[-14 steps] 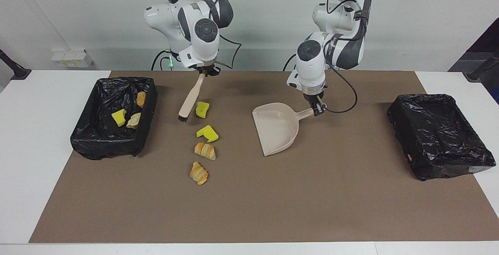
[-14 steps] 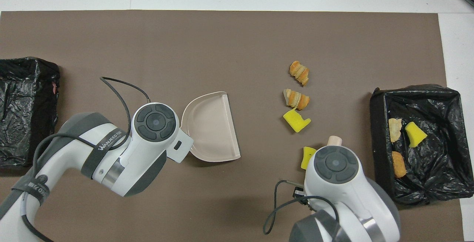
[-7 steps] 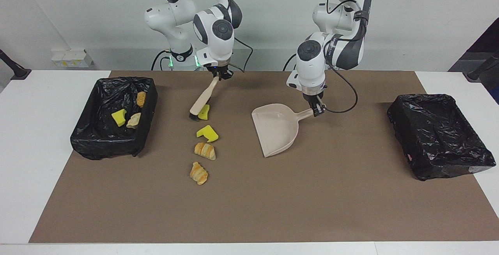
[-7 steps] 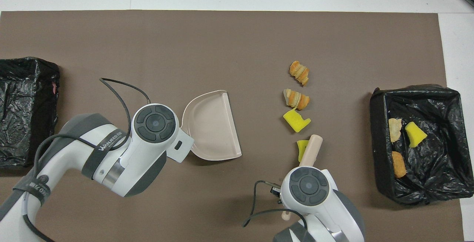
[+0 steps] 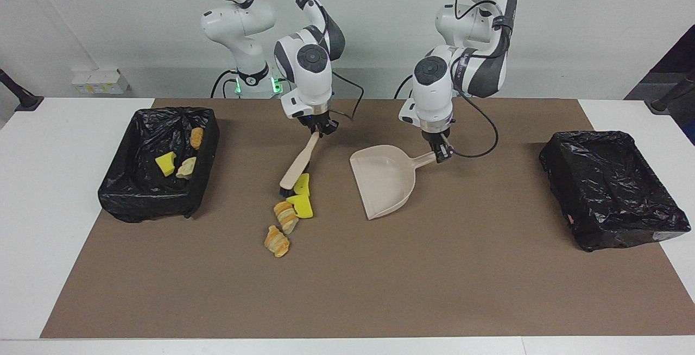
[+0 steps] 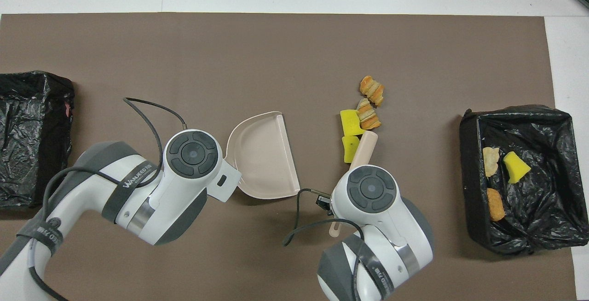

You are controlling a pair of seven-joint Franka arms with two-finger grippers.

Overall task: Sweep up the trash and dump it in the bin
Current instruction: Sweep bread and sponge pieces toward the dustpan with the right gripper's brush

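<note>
- Brown matting (image 5: 434, 290) covers the table, with a black-lined bin (image 5: 157, 165) at the right arm's end and a second black-lined bin (image 5: 613, 186) at the left arm's end.
- Over the last second the loose trash has been bunched: two yellow sponge chunks (image 5: 300, 195) and one croissant piece (image 5: 285, 216) now lie touching each other just off the brush's bristle end, where before they were spaced in a row.
- One croissant piece (image 5: 277, 241) sits where it was, just past the bunch and untouched.
- Three earlier pieces (image 5: 179, 157) already lie in the bin at the right arm's end.
- Right gripper (image 5: 321, 127) is clenched on the brush (image 5: 298, 165) handle, and it has carried the brush from the bin side toward the dustpan, bristles down on the mat.
- Left gripper (image 5: 442, 151) is clamped on the dustpan (image 5: 384, 180) handle; the pan has barely shifted and lies flat, empty, its open lip still apart from the bunch.
- My reading: sweeping is under way, but nothing is in the pan yet, so the push must continue toward its lip and gather the stray piece.
</note>
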